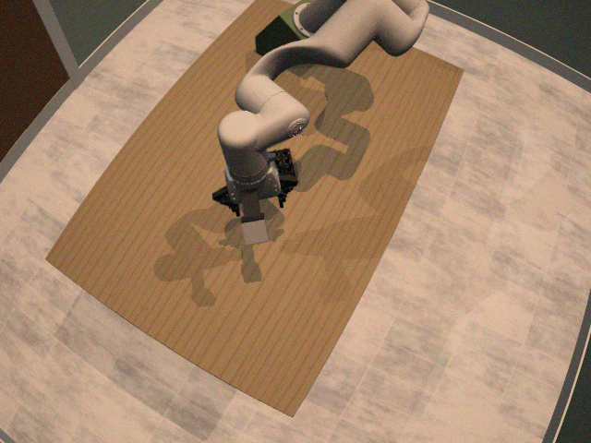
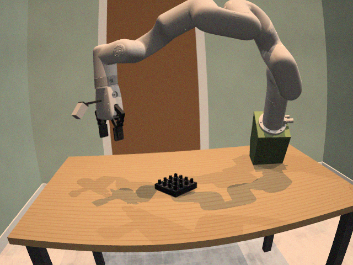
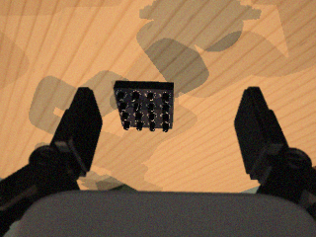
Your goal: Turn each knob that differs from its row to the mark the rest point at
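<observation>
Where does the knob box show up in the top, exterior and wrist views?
Top: knob box near the middle, mostly hidden under the arm's wrist.
Exterior: on the table, centre, well below the open gripper.
Wrist: upper centre, between the fingers.
Shared landmark: the arm's shadow on the wood beside the box.

Warm light, overlapping shadows, seemingly bowed edges.

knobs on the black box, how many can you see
16, standing in four rows of four on top of the knob box on the table, seen through the open claw in the wrist view. None looks hidden there.
</observation>
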`<state>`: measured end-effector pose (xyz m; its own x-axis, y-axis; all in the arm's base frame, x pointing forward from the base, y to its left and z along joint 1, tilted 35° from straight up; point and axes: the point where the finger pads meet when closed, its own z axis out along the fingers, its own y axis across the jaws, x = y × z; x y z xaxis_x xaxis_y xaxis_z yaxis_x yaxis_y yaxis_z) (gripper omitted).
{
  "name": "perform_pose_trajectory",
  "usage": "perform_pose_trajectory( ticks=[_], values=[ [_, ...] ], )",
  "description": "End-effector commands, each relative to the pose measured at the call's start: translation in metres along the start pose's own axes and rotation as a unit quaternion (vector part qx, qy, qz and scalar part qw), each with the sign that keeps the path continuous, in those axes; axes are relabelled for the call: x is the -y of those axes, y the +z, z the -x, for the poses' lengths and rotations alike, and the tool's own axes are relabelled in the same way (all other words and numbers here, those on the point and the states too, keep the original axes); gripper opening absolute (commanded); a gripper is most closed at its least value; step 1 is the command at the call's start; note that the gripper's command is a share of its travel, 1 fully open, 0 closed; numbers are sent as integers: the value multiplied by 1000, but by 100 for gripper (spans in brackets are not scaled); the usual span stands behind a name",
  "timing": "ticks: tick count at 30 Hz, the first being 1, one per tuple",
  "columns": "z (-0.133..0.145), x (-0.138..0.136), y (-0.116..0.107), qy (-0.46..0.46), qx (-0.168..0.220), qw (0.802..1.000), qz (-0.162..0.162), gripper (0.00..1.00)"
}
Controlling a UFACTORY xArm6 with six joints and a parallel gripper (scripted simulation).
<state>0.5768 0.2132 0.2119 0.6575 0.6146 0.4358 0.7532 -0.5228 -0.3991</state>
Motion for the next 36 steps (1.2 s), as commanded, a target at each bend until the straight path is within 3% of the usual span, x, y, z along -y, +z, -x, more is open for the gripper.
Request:
perform_pose_trajectory(
  ticks=[1,4,13,23,36],
  values=[
    [26,8,22,-5,-17,1000,3,100],
    [31,9,26,-5,-18,1000,4,100],
    [95,24,63,-2,-17,1000,13,100],
    [153,37,86,2,-6,1000,26,100],
    [158,38,87,2,-5,1000,27,100]
  ],
)
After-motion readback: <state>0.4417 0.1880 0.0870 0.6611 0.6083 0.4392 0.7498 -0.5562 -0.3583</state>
